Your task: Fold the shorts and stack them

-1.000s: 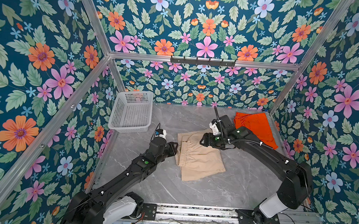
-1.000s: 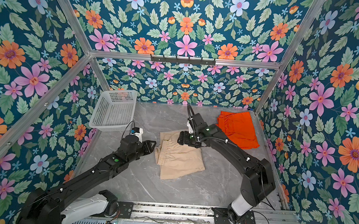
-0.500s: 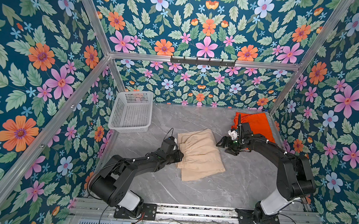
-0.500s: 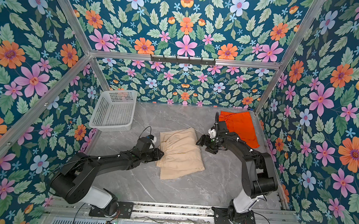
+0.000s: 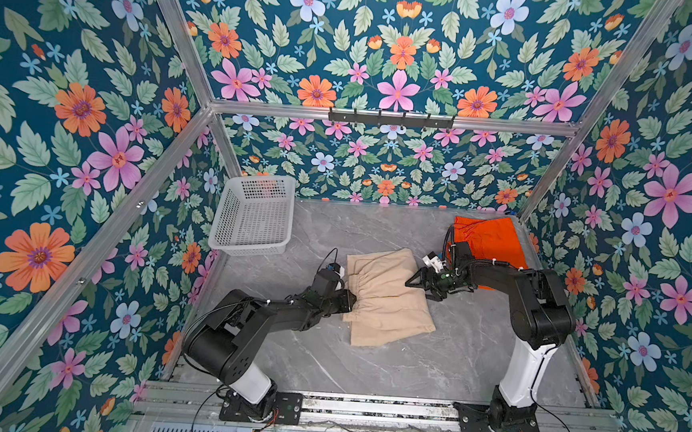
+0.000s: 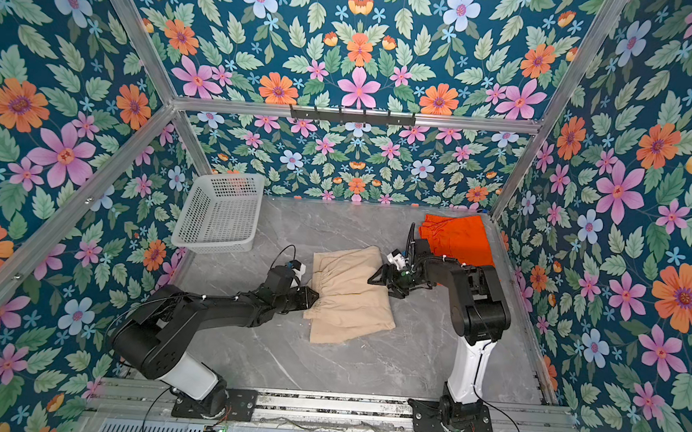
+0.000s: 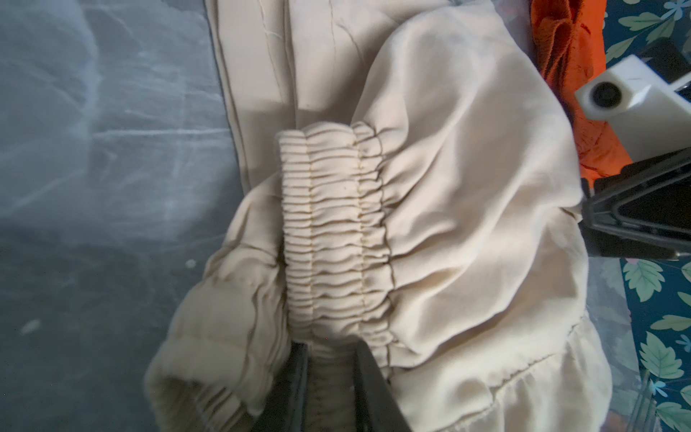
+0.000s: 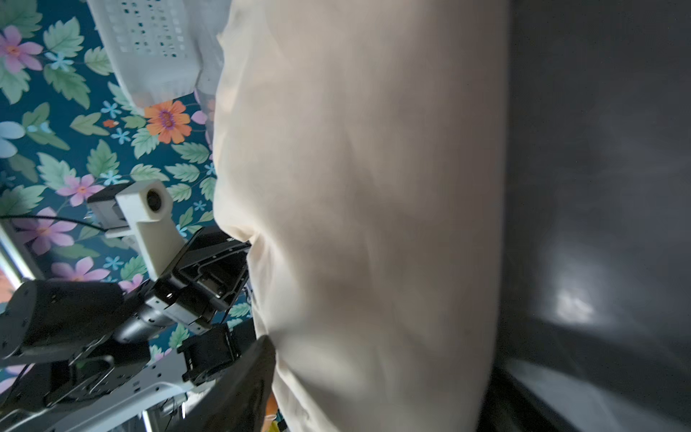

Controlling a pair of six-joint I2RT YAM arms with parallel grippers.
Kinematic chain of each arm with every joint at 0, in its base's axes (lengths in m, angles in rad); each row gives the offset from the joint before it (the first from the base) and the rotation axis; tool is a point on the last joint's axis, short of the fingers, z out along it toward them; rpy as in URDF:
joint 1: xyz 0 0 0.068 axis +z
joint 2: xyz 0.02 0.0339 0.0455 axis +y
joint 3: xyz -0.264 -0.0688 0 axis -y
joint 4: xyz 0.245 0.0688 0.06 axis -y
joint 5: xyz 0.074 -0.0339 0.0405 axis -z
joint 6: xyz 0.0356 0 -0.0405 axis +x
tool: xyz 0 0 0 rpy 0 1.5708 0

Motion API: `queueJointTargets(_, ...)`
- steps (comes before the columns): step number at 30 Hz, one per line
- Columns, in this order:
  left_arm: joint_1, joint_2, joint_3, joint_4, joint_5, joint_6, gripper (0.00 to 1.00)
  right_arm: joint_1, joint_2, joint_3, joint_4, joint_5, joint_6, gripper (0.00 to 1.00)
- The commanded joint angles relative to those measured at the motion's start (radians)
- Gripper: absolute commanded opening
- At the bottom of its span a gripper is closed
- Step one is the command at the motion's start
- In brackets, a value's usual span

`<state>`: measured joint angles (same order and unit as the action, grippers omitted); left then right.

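The beige shorts (image 5: 388, 299) (image 6: 351, 296) lie folded in the middle of the grey table, their gathered elastic waistband (image 7: 336, 224) along the left edge. My left gripper (image 5: 350, 303) (image 6: 314, 296) (image 7: 331, 348) is shut on that waistband, which runs between its two fingers. At the shorts' right edge my right gripper (image 5: 416, 286) (image 6: 379, 284) (image 8: 377, 359) stands wide open, turned on its side, with beige cloth filling the space between its fingers. The orange shorts (image 5: 488, 239) (image 6: 457, 237) (image 7: 561, 56) lie flat at the back right, behind the right arm.
A white perforated basket (image 5: 252, 214) (image 6: 219, 212) (image 8: 149, 45) stands at the back left against the wall. Floral walls close the table (image 5: 367, 360) on three sides. A metal rail runs along the front edge, where both arm bases stand.
The beige shorts were folded over and the arms dropped low. My right gripper drew off to the right, then came back to the shorts' right edge. My left gripper closed on the waistband.
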<state>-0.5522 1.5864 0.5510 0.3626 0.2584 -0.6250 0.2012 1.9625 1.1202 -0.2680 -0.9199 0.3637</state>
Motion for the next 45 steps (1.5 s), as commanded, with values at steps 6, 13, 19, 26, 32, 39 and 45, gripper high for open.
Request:
queueJointTargets(6, 0.0, 0.052, 0.031, -0.076, -0.012, 0.003, 0.26, 0.072, 0.066, 0.022, 0.078, -0.102, -0.02, 0.66)
queueJointTargets(13, 0.0, 0.057, 0.077, -0.091, -0.016, -0.003, 0.29, 0.072, 0.024, 0.068, 0.0, 0.027, -0.015, 0.23)
queueJointTargets(19, 0.0, 0.018, 0.145, -0.119, -0.028, -0.022, 0.48, 0.045, -0.067, 0.234, -0.284, 0.226, -0.136, 0.09)
queueJointTargets(26, 0.0, 0.003, 0.236, -0.169, -0.042, 0.0, 0.49, 0.043, -0.021, 0.545, -0.604, 0.478, -0.34, 0.08)
queueJointTargets(32, 0.0, 0.01, 0.281, -0.209, -0.056, 0.027, 0.5, 0.022, 0.095, 0.83, -0.78, 0.601, -0.46, 0.08)
queueJointTargets(39, 0.0, 0.026, 0.301, -0.219, -0.068, 0.029, 0.5, -0.026, 0.228, 1.139, -0.927, 0.606, -0.525, 0.08)
queueJointTargets(45, 0.001, 0.04, 0.33, -0.236, -0.079, 0.042, 0.5, -0.064, 0.297, 1.335, -1.038, 0.605, -0.543, 0.08)
